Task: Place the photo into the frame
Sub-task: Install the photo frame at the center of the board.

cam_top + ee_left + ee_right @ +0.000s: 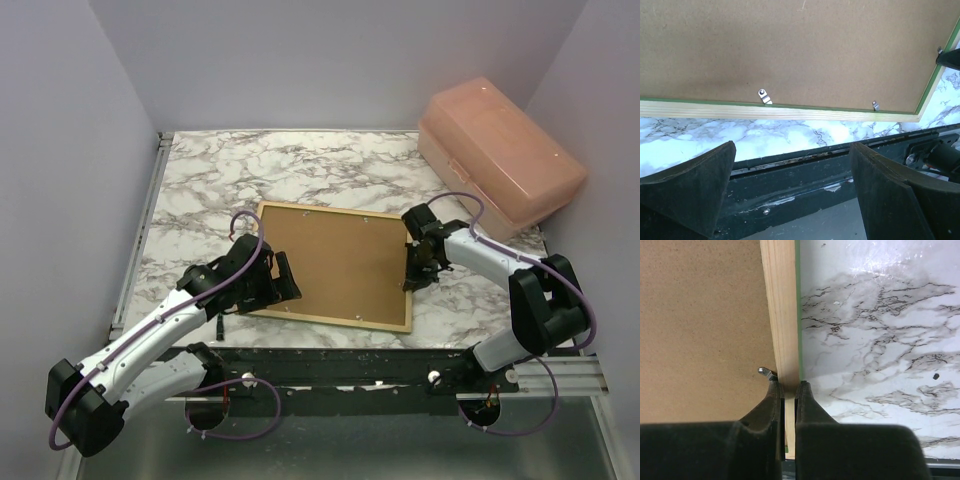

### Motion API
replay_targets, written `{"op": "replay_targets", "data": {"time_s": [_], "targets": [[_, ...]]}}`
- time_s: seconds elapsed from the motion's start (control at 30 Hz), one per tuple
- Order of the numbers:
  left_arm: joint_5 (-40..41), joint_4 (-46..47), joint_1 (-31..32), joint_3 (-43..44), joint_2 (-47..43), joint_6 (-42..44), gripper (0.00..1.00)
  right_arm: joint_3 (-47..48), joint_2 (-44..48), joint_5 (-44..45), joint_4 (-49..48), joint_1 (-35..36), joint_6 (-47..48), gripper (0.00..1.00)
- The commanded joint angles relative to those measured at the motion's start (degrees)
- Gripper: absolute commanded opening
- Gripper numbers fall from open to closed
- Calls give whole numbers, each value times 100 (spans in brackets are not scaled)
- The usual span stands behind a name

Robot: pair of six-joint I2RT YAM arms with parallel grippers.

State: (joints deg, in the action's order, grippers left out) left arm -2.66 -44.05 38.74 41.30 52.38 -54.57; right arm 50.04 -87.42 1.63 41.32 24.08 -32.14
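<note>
Currently, frame (pixel 350 322) face down on marble table (pixel 200 180), brown backing board (pixel 340 262) seated inside, right gripper (pixel 788 387) pinched shut on right rail, left gripper (pixel 792 150) spread open, empty, by left edge.

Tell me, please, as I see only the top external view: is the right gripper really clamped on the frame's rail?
Observer: Yes. The right wrist view shows the right gripper shut on the frame, one finger on each side of its pale wood rail.
Operator: Thank you. What about the left gripper?
Observer: The left wrist view shows the left gripper open and empty, its fingertips short of the frame's near rail.
Operator: Is anything securing the backing board?
Observer: Two small metal tabs sit at the backing board edge by that rail; I cannot tell whether they lock it.
</note>
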Motion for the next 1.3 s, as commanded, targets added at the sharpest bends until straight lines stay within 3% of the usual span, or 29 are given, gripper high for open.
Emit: {"op": "replay_targets", "data": {"time_s": [0.0,0.1,0.2,0.27,0.43,0.73,1.07,1.27], "targets": [[184,-134,-7,-40,-92,-55,98,-76,-178,457,25,5,-197,1],[680,-458,-60,147,-1,18,99,-38,-125,321,36,5,-181,7],[1025,-770,-315,379,253,198,99,23,34,193,69,7,-159,45],[1012,-728,-671,427,442,425,98,55,172,127,80,5,-175,64],[730,-330,-1650,303,876,933,98,81,273,-74,36,-8,-211,86],[274,368,-2444,237,1928,1354,99,-185,84,-1493,-496,-260,-210,91],[-269,803,-2527,293,3078,1574,99,-270,-3,-1825,-619,-492,-122,91],[-931,850,-2445,246,2889,1712,94,-206,-60,-1890,-594,-508,-113,91]]}}
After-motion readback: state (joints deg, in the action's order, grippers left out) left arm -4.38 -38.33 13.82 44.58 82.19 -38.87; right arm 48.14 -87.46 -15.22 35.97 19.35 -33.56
